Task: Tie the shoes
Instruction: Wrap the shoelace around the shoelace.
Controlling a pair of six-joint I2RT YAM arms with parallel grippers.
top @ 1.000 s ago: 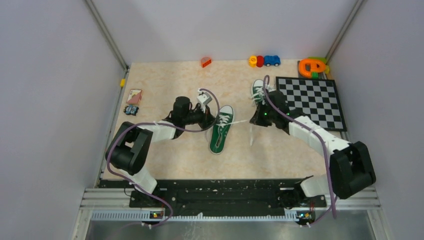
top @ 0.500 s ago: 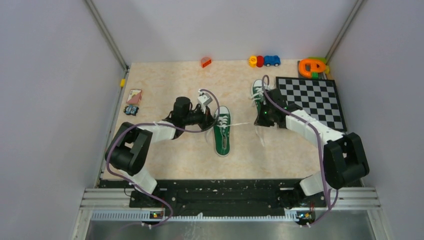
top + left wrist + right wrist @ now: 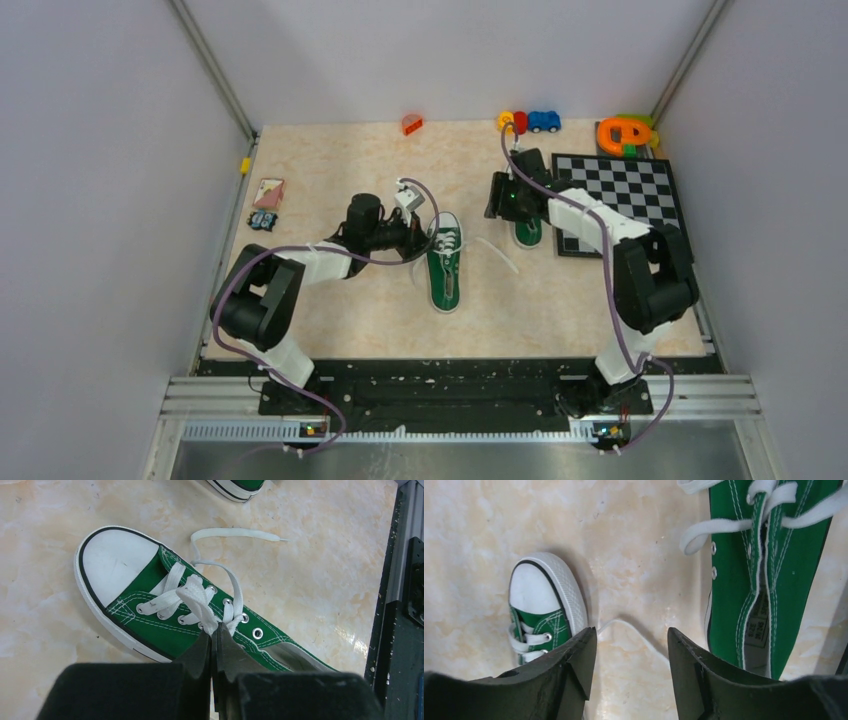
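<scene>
Two green shoes with white toe caps and white laces lie on the marbled table. The nearer shoe (image 3: pixel 445 268) (image 3: pixel 150 615) has my left gripper (image 3: pixel 421 238) (image 3: pixel 215 631) shut on a bunch of its lace (image 3: pixel 197 597) above the eyelets. A loose lace end (image 3: pixel 497 250) (image 3: pixel 240 532) trails off to the right on the table. The other shoe (image 3: pixel 528 232) (image 3: pixel 769 560) lies partly under my right arm. My right gripper (image 3: pixel 494 200) (image 3: pixel 631 635) hangs open above bare table between the two shoes, holding nothing.
A checkerboard (image 3: pixel 625 200) lies at the right. Small toys (image 3: pixel 530 122), an orange block (image 3: pixel 411 124) and an orange-green toy (image 3: pixel 625 133) line the back edge. Cards (image 3: pixel 268 192) sit at the left. A black metal rail (image 3: pixel 400 580) runs along the near edge.
My right gripper opened and let go of the lace, then swung away toward the back. The lace dropped slack onto the table. The nearer shoe turned straighter earlier on. The left gripper stayed put.
</scene>
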